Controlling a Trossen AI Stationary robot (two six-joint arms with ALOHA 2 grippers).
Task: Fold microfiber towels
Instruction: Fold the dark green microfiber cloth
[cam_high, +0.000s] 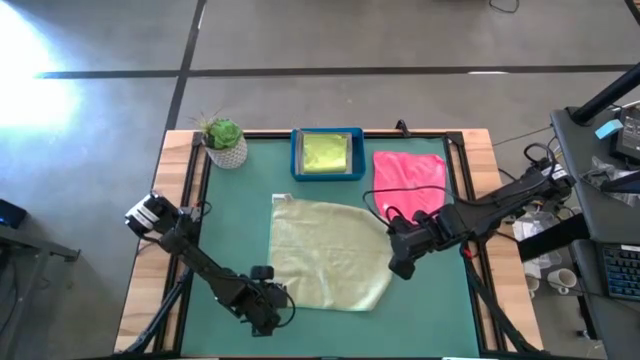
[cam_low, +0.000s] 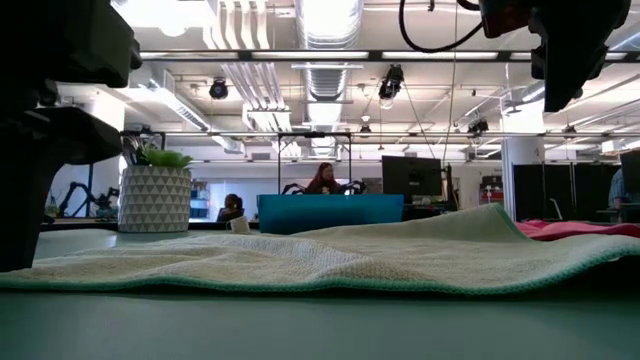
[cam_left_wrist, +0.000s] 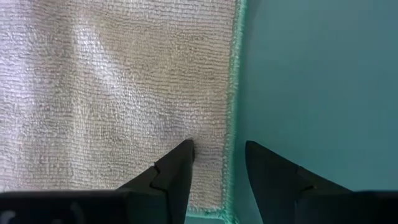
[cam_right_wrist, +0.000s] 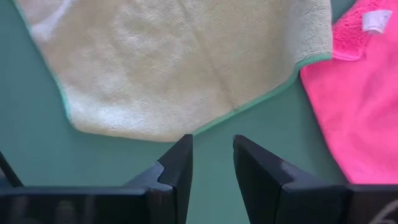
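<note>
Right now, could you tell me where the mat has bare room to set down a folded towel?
The green mat is bare on its left strip, between the potted plant and the left gripper. It is crowded elsewhere, except at the bare front right: the sage towel fills the middle, the blue tray and pink towel take the back, with the right gripper alongside.

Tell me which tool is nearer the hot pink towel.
Right. The right tool hovers just off the hot pink towel's near edge, beside the sage green towel. The left tool sits across that sage towel, at its near-left corner.
</note>
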